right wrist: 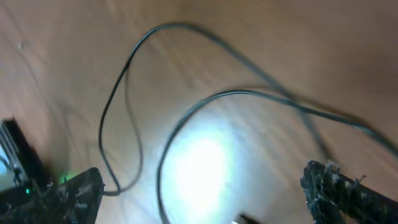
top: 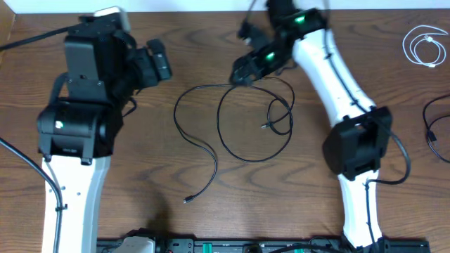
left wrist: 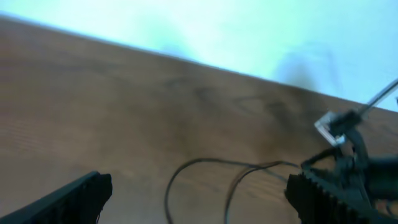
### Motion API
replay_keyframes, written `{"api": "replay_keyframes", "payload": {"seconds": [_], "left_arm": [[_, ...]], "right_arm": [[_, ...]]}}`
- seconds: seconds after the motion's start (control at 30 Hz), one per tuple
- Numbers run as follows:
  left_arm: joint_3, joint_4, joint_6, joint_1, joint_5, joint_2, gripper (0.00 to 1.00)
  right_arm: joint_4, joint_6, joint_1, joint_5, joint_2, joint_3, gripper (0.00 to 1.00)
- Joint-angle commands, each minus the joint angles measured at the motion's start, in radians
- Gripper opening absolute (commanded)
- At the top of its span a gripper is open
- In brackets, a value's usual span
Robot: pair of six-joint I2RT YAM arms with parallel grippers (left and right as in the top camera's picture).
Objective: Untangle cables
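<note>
So, three cables on the worktop (top: pixel 140 161): two black, one white, plus two arms.

Overhead, the big looped black cable (top: pixel 176 116) sprawls mid-worktop, and its top bend sits right at the right jaws. Those are spread wide with nothing gripped. The right wrist view shows its strands (right wrist: pixel 168 25) crossing the wood between the two fingers (right wrist: pixel 68 196). The left jaws are wide apart and empty too, off to that cable's left, not touching it. The coiled white cable (top: pixel 425 48) lies in the far right corner and the second black cable (top: pixel 432 130) at the right edge, both well apart from either jaws. Only the overhead shows those two. The left wrist view just catches the loops (left wrist: pixel 205 161) ahead of it.
</note>
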Motion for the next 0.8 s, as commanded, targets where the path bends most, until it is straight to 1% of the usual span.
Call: {"api": "replay_keyframes", "payload": {"seconds": [0.0, 0.3, 0.47, 0.67, 0.77], "left_arm": [[0.006, -0.033, -0.035, 0.058, -0.006, 0.01, 0.96], [0.006, -0.076, -0.103, 0.202, -0.002, 0.014, 0.96], [0.006, -0.094, -0.105, 0.258, -0.002, 0.017, 0.96], [0.006, -0.132, -0.105, 0.281, -0.002, 0.042, 0.96], [0.006, -0.143, -0.105, 0.281, -0.002, 0.052, 0.96]], "right_arm": [[0.004, 0.005, 0.072, 0.026, -0.023, -0.05, 0.96], [0.114, 0.073, 0.241, 0.057, -0.023, -0.236, 0.95], [0.196, 0.095, 0.308, 0.056, -0.023, -0.319, 0.95], [0.254, 0.102, 0.361, 0.057, -0.023, -0.38, 0.95], [0.277, 0.103, 0.379, 0.058, -0.023, -0.41, 0.93]]}}
